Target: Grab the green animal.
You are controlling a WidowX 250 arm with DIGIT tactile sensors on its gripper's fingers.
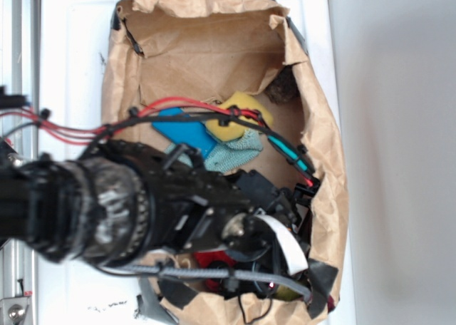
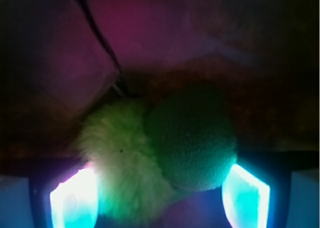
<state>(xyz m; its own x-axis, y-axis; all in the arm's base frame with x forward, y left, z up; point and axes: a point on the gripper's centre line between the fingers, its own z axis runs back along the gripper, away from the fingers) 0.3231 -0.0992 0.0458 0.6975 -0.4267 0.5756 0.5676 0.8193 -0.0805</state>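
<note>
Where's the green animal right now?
In the wrist view, the green animal sits low and centre, between the glowing fingertips. The exterior view hides it under the arm.

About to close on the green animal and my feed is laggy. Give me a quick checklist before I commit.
1. Green animal between the tool's fingers: ok.
2. Tool open: ok, a finger shows on each side of the toy.
3. Toy centred: ok, roughly.
4. Fingers touching toy: cannot tell.
5. Red toy clear of the grasp: ok, absent from the wrist view.
6. Paper bag wall clear of the arm: cannot tell.
</note>
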